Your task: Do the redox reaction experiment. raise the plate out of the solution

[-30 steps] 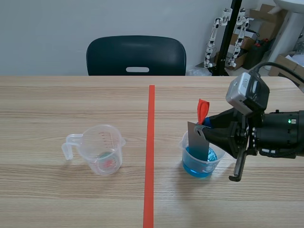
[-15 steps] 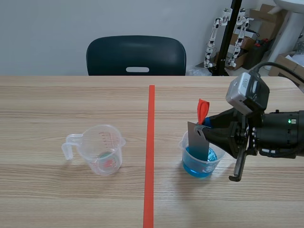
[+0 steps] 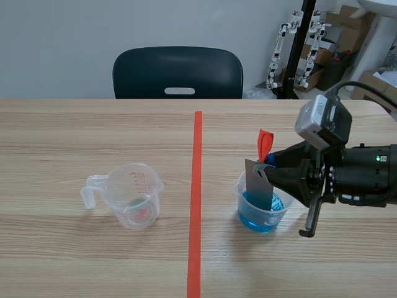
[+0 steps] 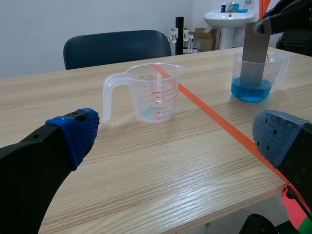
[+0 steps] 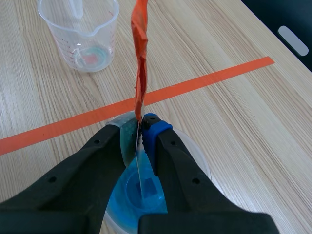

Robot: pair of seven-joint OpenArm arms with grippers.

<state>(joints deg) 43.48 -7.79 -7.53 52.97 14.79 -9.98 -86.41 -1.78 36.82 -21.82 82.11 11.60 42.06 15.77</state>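
Note:
A grey metal plate (image 3: 259, 184) with an orange-red ribbon (image 3: 265, 144) at its top stands in a clear cup (image 3: 263, 205) of blue solution, right of the red tape line. My right gripper (image 3: 270, 167) is shut on the plate's upper edge; the plate's lower part dips into the liquid. From the right wrist, the thin plate (image 5: 139, 163) is pinched between the fingers above the blue solution (image 5: 141, 192), and the ribbon (image 5: 140, 58) rises ahead. My left gripper (image 4: 173, 139) is open, low over the near table edge, far from the cup (image 4: 253, 73).
An empty clear measuring cup (image 3: 130, 194) with a handle stands left of the tape line (image 3: 196, 205); it also shows ahead of the left gripper as the measuring cup (image 4: 148, 91). A dark chair (image 3: 178, 72) is behind the table.

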